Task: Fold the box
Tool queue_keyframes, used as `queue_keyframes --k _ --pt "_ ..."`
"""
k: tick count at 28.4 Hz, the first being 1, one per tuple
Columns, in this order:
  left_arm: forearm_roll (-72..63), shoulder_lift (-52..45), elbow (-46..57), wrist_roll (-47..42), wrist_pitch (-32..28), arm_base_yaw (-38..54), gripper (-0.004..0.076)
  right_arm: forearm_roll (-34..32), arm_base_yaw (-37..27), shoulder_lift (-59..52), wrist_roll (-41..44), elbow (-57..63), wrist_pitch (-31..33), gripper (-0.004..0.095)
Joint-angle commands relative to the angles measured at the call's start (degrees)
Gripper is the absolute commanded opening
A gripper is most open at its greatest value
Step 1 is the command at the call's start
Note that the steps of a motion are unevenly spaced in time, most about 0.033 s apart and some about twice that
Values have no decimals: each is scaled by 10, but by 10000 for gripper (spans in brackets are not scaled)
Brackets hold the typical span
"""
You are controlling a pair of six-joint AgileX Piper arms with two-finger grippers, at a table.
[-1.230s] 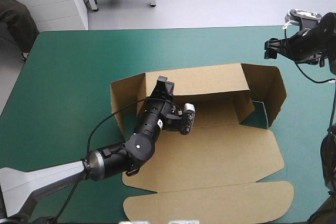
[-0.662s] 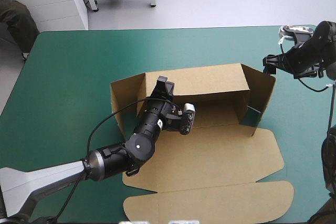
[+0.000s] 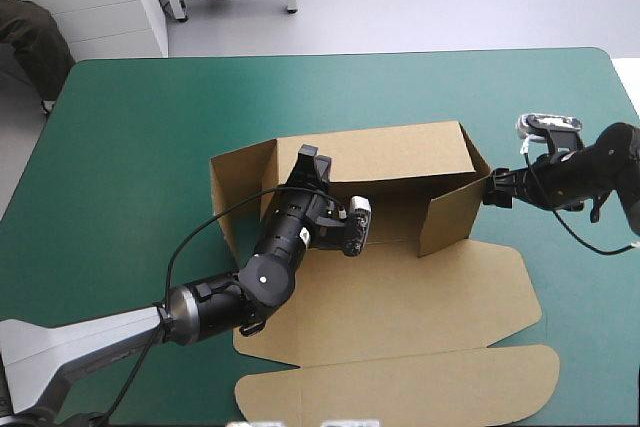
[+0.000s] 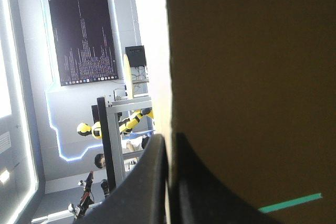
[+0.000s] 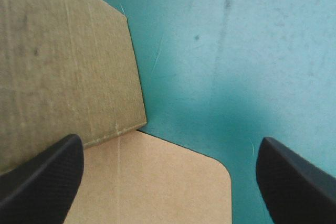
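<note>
Sitting near the middle of the teal-green cover, the brown box is partly set up. Its long back wall stands upright. The left end flap is raised and leans outward, and the right end flap is swung inward across the tray's end. The front panels and lid lie flat, reaching toward the table's near edge.

The left gripper reaches over the tray floor to the back wall's top edge, toward that wall's left end. In its wrist view the black fingers are pressed nearly together with the board's edge between them.

The right gripper is low at the box's right end, just outside the inward-turned flap. Its fingers are spread wide and clasp nothing. One finger is beside the flap's outer face; the other is over bare cover.
</note>
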Motion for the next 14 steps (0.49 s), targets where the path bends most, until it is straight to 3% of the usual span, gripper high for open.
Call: queue_keyframes --k 1,4,14 --pt "30 -21 -10 -8 25 -2 -10 29 -3 -43 -18 33 -59 809" --pt "30 -21 -10 -18 25 -2 -10 64 -3 -65 -48 81 -89 809" --pt "30 -21 -10 -22 22 -2 -10 86 -3 -139 -58 168 -87 809"
